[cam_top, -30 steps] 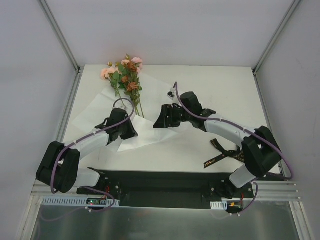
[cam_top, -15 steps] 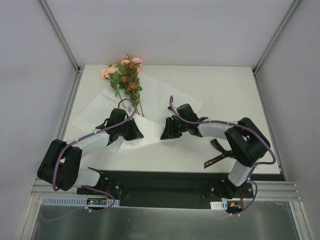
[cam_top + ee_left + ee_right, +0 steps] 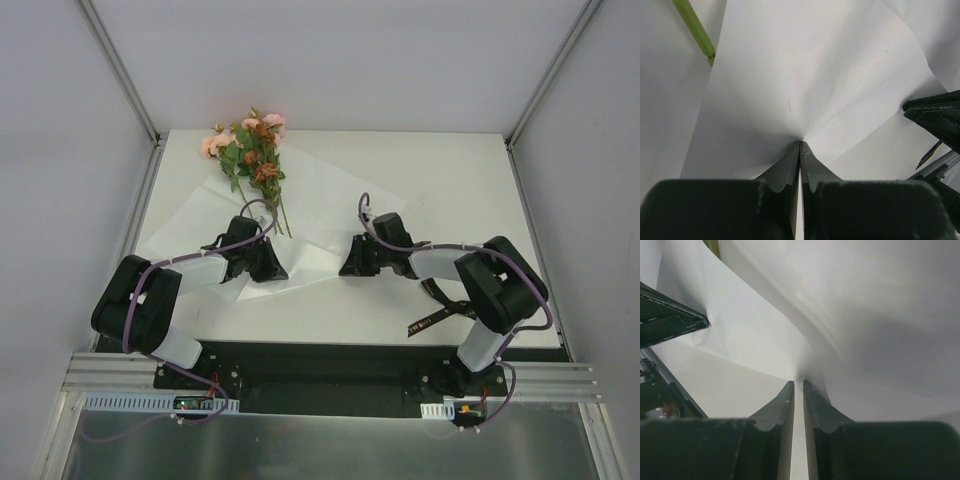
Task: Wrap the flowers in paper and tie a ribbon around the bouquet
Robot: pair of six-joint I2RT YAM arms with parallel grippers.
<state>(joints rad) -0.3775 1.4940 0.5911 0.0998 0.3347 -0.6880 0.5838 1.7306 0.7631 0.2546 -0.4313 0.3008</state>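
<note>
**Top view.** A small bunch of pink, peach and rust-brown artificial flowers [image 3: 252,150] with green leaves lies at the upper left of the white table [image 3: 460,180]. Its thin stems run down onto a large, thin white sheet of paper [image 3: 325,195], which spreads across the left and centre of the frame. The left gripper [image 3: 268,264] sits low on the paper's near edge, left of centre. The right gripper [image 3: 352,262] sits on the same edge, just right of centre. A long, narrow black satin ribbon [image 3: 440,305] with gold print lies at the lower right beside the right arm, apart from the paper.

**Left wrist view.** The left gripper [image 3: 800,144] has its jaws pressed together, pinching the paper [image 3: 805,75], which puckers outward from the tips. A green stem [image 3: 694,27] crosses the upper left corner.

**Right wrist view.** The right gripper [image 3: 798,383] has its jaws closed to a thin slit on a fold of the paper [image 3: 865,315], which rises and curves away above the tips.
</note>
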